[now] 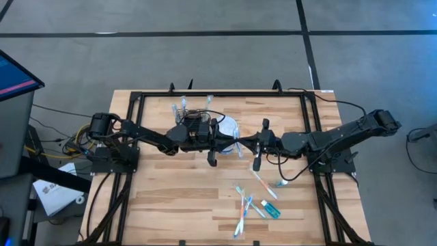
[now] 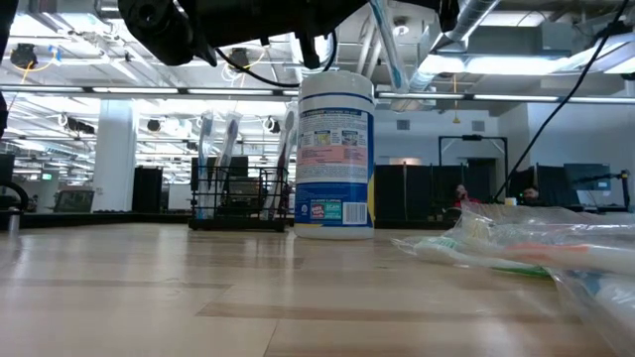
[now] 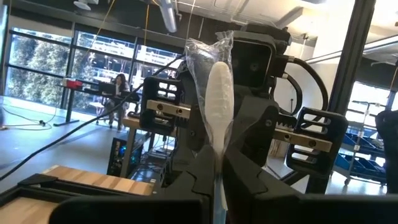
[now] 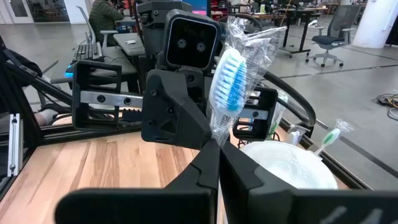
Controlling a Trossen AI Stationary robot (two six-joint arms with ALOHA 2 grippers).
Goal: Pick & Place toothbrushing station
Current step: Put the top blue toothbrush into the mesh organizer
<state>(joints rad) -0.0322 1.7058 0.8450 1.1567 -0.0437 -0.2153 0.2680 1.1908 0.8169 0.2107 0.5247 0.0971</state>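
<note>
While the left gripper (image 1: 212, 158) and right gripper (image 1: 257, 162) meet above mid-table, both clamped on one wrapped toothbrush (image 4: 229, 87), the toothbrushing station (image 1: 194, 113) sits just beyond the left gripper near the far edge, beside the white wipes tub (image 2: 335, 157), toothbrushes upright inside it. Bare wood lies nearer, left of loose toothbrushes (image 1: 251, 203).

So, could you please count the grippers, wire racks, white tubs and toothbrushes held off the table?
Grippers: 2, the left gripper and the right gripper
Black wire rack: 1
White tub: 1
Wrapped toothbrush, gripped by both: 1
Total: 5
</note>
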